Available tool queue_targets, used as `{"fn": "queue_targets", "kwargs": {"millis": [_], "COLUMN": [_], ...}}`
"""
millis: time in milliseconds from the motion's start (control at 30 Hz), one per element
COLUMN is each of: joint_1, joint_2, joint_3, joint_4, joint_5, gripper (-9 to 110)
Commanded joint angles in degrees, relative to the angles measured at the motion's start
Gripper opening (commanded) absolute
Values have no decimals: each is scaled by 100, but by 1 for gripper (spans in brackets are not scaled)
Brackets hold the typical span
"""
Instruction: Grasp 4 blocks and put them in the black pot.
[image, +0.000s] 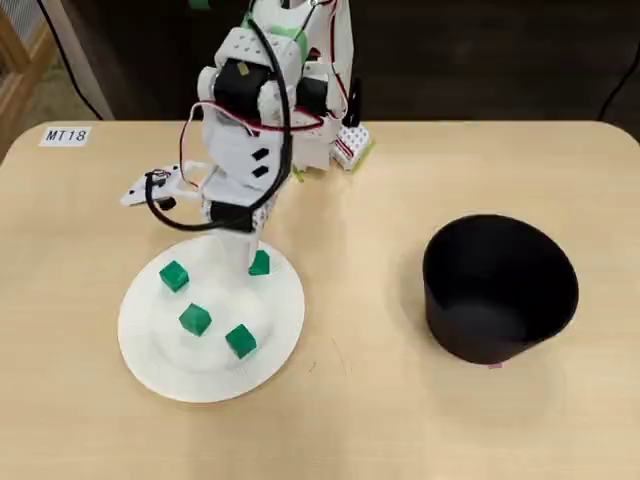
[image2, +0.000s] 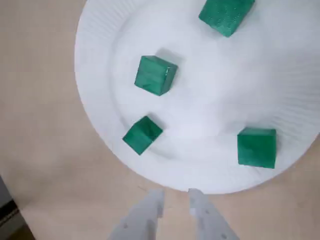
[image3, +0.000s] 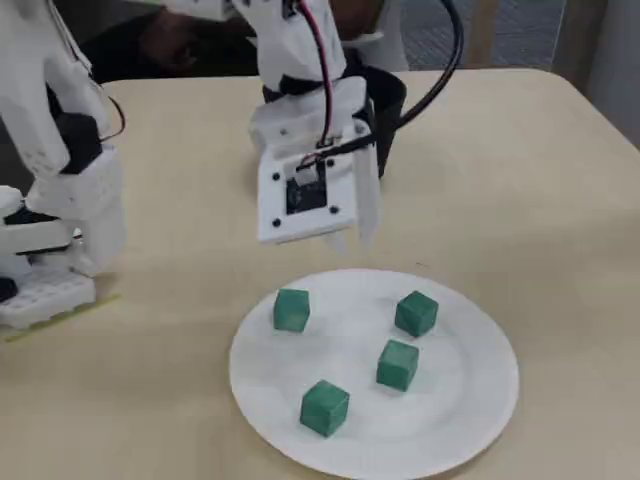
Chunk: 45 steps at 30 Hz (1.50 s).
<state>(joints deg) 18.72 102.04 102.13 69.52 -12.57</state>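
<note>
From above, the white arm leans over a white paper plate (image: 140, 345) on the wooden table (image: 380, 420). The gripper (image: 240, 262) points down at the plate's far edge. One green block (image: 260, 263) sits just beside the fingers, to their right in this view. Another green block (image: 173, 276) lies to their left. Two more green blocks (image: 195, 320) (image: 240, 341) lie past the fingers, nearer the middle and near side of the plate. The black pot (image: 500, 290) stands well apart from the fingers, far to the right. A small label (image: 66, 136) is stuck on the table's far left corner.

In the wrist view, the two white fingers (image2: 150, 212) poke in from the bottom with a small gap between them. They are a little apart and hold nothing. The plate (image2: 225, 110) is just ahead of the tips. Four blocks sit on it: one up and left of the tips (image2: 142, 135), one up and right (image2: 256, 147), one farther ahead (image2: 155, 75), and one at the top edge (image2: 226, 14).

In the fixed view, the gripper (image3: 352, 240) hangs above the plate's (image3: 470, 400) far rim and touches no block. The four blocks (image3: 291, 309) (image3: 416, 313) (image3: 397, 364) (image3: 324, 407) all lie on the plate, on the near side of the fingers. The pot (image3: 388, 105) peeks out behind the arm.
</note>
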Motion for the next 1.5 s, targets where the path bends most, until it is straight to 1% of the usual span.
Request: {"fn": "queue_targets", "kwargs": {"millis": [0, 933, 1067, 1200, 1333, 1467], "joint_1": [26, 62, 97, 255, 360, 360], "joint_2": [18, -35, -211, -387, -527, -729], "joint_3": [-272, -229, -193, -264, -308, -404], "joint_4": [-35, 9, 62, -18, -387, -817], "joint_5": [18, 18, 53, 149, 396, 765], "gripper": [6, 5, 7, 11, 9, 0]}}
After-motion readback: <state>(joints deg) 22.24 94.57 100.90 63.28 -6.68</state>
